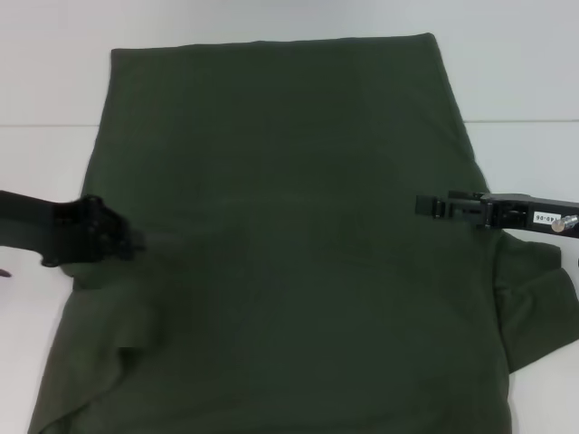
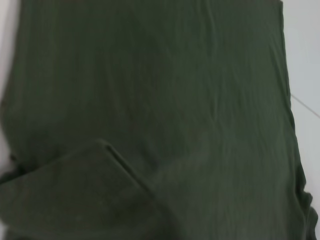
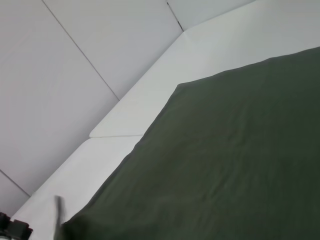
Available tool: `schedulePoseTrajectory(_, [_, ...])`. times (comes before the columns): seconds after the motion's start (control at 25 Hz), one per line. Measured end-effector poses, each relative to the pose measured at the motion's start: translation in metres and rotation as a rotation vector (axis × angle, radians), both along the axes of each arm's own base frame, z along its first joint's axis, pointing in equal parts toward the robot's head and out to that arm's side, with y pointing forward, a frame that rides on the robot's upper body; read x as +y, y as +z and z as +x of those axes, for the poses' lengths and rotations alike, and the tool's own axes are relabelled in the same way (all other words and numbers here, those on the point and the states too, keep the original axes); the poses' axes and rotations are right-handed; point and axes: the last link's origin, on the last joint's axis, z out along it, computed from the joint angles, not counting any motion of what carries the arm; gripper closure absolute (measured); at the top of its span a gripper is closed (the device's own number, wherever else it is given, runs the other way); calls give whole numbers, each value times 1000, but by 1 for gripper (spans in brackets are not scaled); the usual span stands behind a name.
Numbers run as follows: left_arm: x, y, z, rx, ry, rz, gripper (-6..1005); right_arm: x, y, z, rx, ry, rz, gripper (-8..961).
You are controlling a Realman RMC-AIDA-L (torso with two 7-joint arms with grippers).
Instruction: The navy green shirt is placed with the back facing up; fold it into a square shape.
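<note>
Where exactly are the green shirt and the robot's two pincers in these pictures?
navy green shirt (image 1: pixel 289 226): head view, middle of its plain back.
left pincer (image 1: pixel 122 240): head view, its tip at the shirt's left edge.
right pincer (image 1: pixel 425 205): head view, its tip over the shirt's right side.

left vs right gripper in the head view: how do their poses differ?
The left gripper comes in from the left, tip over the navy green shirt's left edge; the right gripper comes in from the right, tip over the right edge. The left sits lower in the head view, angled slightly downward; the right lies level. Both are black, at mid-shirt height.
</note>
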Motion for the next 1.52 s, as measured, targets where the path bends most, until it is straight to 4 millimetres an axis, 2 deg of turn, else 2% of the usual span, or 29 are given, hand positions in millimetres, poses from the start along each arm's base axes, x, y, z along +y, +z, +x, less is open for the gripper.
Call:
schedulePoseTrajectory(0.08, [1, -7, 5, -10, -43, -14, 850, 0, 0, 0, 0, -1, 0, 27])
schedulePoseTrajectory(0.2, [1, -12, 18, -63, -164, -18, 704, 0, 0, 1, 1, -1, 0, 28])
schedulePoseTrajectory(0.32, [-7, -3, 23, -139, -274, 19, 572, -1, 1, 1, 1, 1, -2, 28])
schedulePoseTrajectory(0.44, [-24, 5, 19, -156, -458, 54, 467, -2, 5, 1, 4, 5, -15, 27])
schedulePoseTrajectory(0.52, [-36, 3, 14, -135, -593, 64, 397, -2, 10, 2, 7, 5, -25, 27])
schedulePoseTrajectory(0.64, [-51, -9, 5, -96, -725, 91, 396, -3, 16, 3, 18, -6, -39, 27])
schedulePoseTrajectory(0.76, [-57, -17, -2, -69, -751, 115, 394, -5, 27, 5, 31, -34, -75, 27])
schedulePoseTrajectory(1.0, [-54, -19, -13, -20, -722, 168, 393, -8, 60, 20, -89, -257, -209, 28])
schedulePoseTrajectory(1.2, [-49, -23, -18, 23, -705, 204, 397, -12, 83, 35, -237, -413, -211, 28])
schedulePoseTrajectory(1.52, [-48, -30, -14, 16, -715, 206, 405, -13, 80, 42, -319, -422, -226, 27])
